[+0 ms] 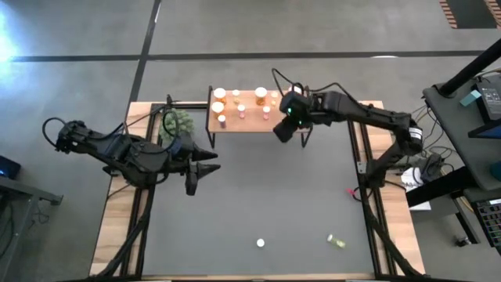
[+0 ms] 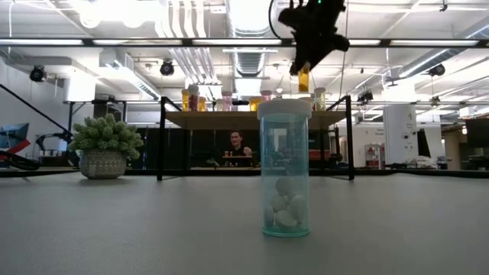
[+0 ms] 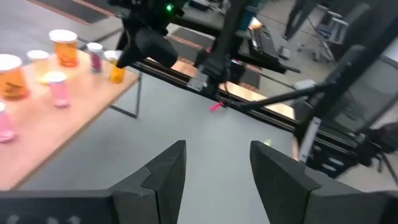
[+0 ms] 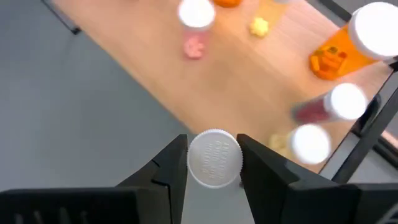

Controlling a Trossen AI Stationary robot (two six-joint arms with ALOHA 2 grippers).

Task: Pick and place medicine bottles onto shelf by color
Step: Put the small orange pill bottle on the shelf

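The shelf (image 1: 252,123) stands at the table's far side and bears several orange and pink medicine bottles (image 1: 220,95) upright. My right gripper (image 4: 213,146) hovers off the shelf's near right corner, shut on an amber medicine bottle (image 2: 304,79). That bottle shows in the left wrist view too (image 3: 117,72). A clear teal bottle (image 2: 284,168) stands on the mat near the front edge. A yellow-green bottle (image 1: 337,241) lies on its side to its right. My left gripper (image 3: 217,168) waits open and bare left of the shelf, over the mat. My right gripper pinches the amber bottle's white cap (image 4: 195,160) between its two fingers, one on each side of the rim. The fingers slant down from above. The bottle hangs below them about upright, lifted clear and higher than the shelf top.
A green spiky plant in a pot (image 1: 178,124) stands left of the shelf, close to my left arm. A small pink thing (image 1: 350,190) lies at the mat's right edge. A person (image 2: 237,143) sits in the room beyond the table.
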